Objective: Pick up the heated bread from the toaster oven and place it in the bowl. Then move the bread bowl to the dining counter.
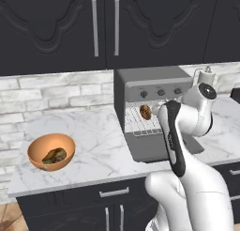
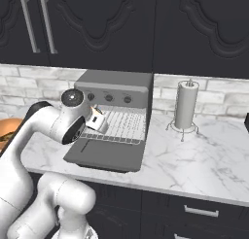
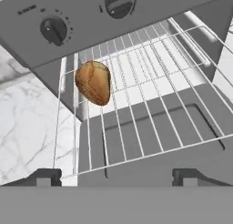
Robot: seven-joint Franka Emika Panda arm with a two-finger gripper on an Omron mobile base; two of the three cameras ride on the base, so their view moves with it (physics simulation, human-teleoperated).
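Observation:
The grey toaster oven [image 1: 145,80] [image 2: 114,82] stands on the marble worktop with its front door [image 1: 154,152] dropped open and the wire rack [image 3: 150,104] pulled out. The heated bread [image 1: 145,111] [image 3: 93,82], a small rounded tan-brown lump, lies at the rack's left side. My gripper [image 3: 117,180] [image 2: 99,120] hovers just in front of the rack, open, its tips spread wide with nothing between them, and the bread lies ahead and to the left. The orange-tan bowl [image 1: 35,148] sits far left on the worktop. The dining counter is out of view.
A darker, elongated bread piece [image 1: 55,155] lies inside the bowl. A paper towel roll on a wire stand [image 2: 186,104] rises right of the oven. White brick backsplash and dark upper cabinets close off the back. Bare marble stretches between bowl and oven.

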